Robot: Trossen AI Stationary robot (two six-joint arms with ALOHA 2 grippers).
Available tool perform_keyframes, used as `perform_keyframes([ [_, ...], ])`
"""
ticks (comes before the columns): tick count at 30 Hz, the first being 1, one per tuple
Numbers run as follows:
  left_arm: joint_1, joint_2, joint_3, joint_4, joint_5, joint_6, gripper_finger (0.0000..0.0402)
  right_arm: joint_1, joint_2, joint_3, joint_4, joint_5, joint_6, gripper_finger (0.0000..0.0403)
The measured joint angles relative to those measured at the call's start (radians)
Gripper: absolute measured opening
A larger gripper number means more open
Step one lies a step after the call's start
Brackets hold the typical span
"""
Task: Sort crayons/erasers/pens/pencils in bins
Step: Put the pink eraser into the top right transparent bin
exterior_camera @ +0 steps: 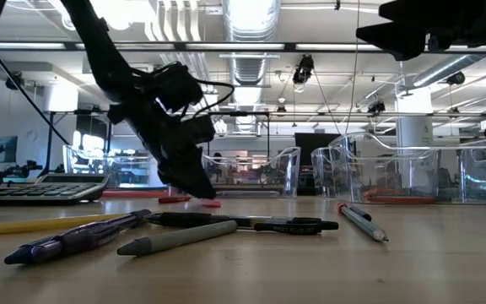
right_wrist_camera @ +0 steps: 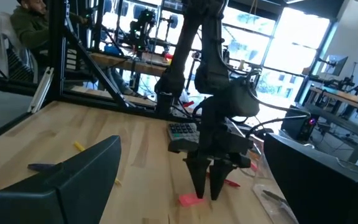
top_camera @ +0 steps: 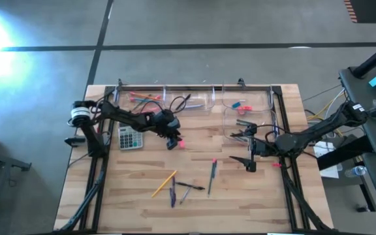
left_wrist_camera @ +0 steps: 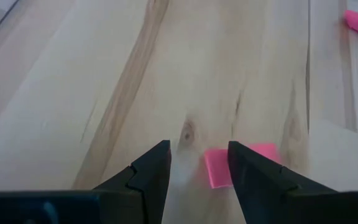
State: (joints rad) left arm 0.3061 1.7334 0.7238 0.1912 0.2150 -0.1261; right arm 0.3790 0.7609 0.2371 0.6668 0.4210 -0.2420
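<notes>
A small pink eraser (top_camera: pixel 182 143) lies flat on the wooden table, right of the grey calculator (top_camera: pixel 130 138). My left gripper (top_camera: pixel 173 141) stands open just over it, slanting down. In the left wrist view the eraser (left_wrist_camera: pixel 218 168) shows in the gap between the fingers, and part of it is hidden behind one finger (left_wrist_camera: pixel 253 177). The low view shows the fingertips (exterior_camera: pixel 194 189) close above the tabletop beside the eraser (exterior_camera: pixel 211 203). My right gripper (top_camera: pixel 249 149) hangs open and empty above the table's right part. Clear bins (top_camera: pixel 194 104) stand along the far edge.
A yellow pencil (top_camera: pixel 164 184), dark pens (top_camera: pixel 173 194) (top_camera: pixel 192 187) and a grey pencil with a pink tip (top_camera: pixel 212 172) lie near the front middle. The far bins hold orange sticks (top_camera: pixel 142 98), dark pens (top_camera: pixel 181 102) and small erasers (top_camera: pixel 240 104). A fourth bin (top_camera: pixel 235 121) stands right of centre.
</notes>
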Motion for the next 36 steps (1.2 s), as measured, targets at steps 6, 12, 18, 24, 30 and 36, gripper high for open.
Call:
perform_keyframes([
  [6,0.0,0.031,0.009,0.008,-0.007,-0.025,0.0149,0.0,0.0,0.0,-0.003,0.0,-0.003,0.0384],
  [12,-0.007,0.002,0.007,-0.014,0.009,-0.024,0.0148,0.0,0.0,0.0,-0.003,0.0,-0.002,0.0384],
  [18,-0.009,-0.04,0.001,-0.049,0.016,-0.025,0.0148,0.0,0.0,0.0,-0.006,0.0,0.042,0.0384],
  [24,-0.008,-0.081,-0.001,-0.113,0.016,-0.022,0.0148,0.0,0.0,0.0,-0.004,0.001,0.061,0.0384],
  [30,-0.009,-0.053,-0.002,-0.097,0.011,-0.026,0.0148,0.0,0.0,0.0,-0.004,0.001,0.043,0.0384],
  [36,-0.011,-0.02,0.0,-0.052,-0.013,-0.056,0.0147,0.0,0.0,0.0,-0.003,0.001,0.041,0.0384],
])
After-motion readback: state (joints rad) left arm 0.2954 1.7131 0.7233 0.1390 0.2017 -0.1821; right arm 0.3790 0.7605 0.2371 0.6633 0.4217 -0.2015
